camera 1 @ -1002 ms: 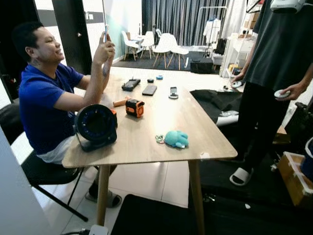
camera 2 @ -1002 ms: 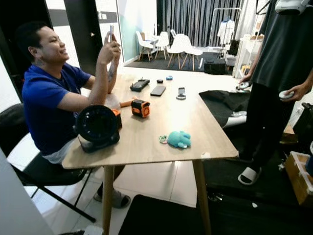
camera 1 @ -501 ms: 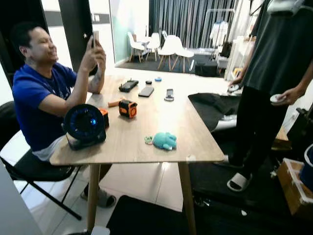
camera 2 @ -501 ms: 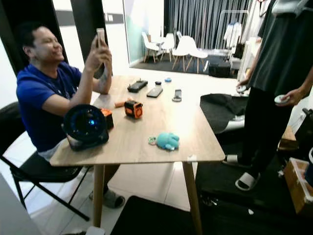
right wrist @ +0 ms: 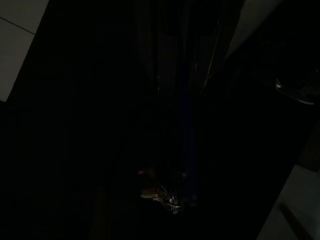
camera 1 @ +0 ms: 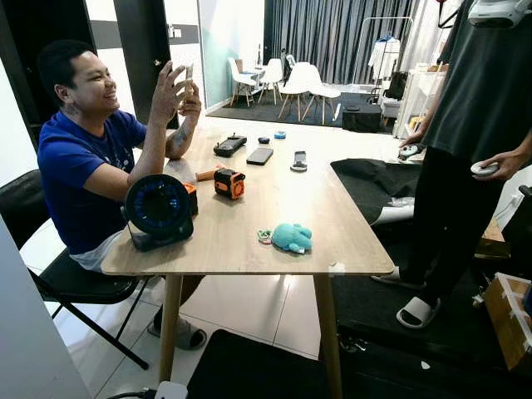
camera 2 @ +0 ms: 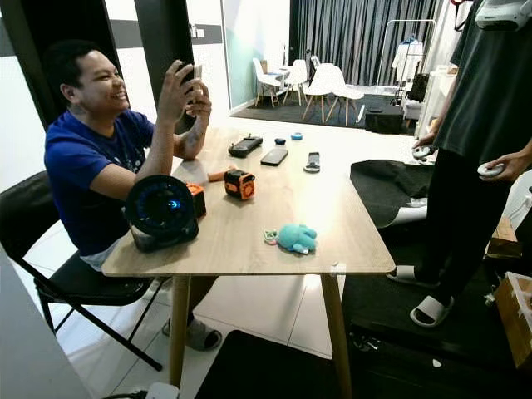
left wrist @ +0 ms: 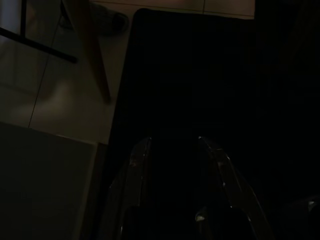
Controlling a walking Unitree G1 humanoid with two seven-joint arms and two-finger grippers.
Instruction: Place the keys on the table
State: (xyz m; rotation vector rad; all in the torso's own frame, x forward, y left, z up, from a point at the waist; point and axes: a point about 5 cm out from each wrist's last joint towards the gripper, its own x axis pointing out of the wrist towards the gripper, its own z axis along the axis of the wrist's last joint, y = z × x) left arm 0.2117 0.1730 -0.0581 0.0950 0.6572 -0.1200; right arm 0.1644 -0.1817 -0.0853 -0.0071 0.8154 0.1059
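Keys (right wrist: 162, 196) glint faintly in the dark right wrist view, just at the tips of the right gripper (right wrist: 182, 187), whose black fingers seem clamped on them. Ahead of that claw stands the wooden table (camera 1: 249, 249), bearing a teal plush toy (camera 1: 290, 237) and a round black fan (camera 1: 158, 208). The left gripper (left wrist: 172, 142) hangs with fingers parted above a black mat (left wrist: 210, 75).

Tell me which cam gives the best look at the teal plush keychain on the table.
Either eye view. The teal plush keychain lies unobstructed and well lit near the front edge of the wooden table, its ring on the side toward the black round fan. Both wrist views are too dark and point at the floor; the plush can't be made out there.
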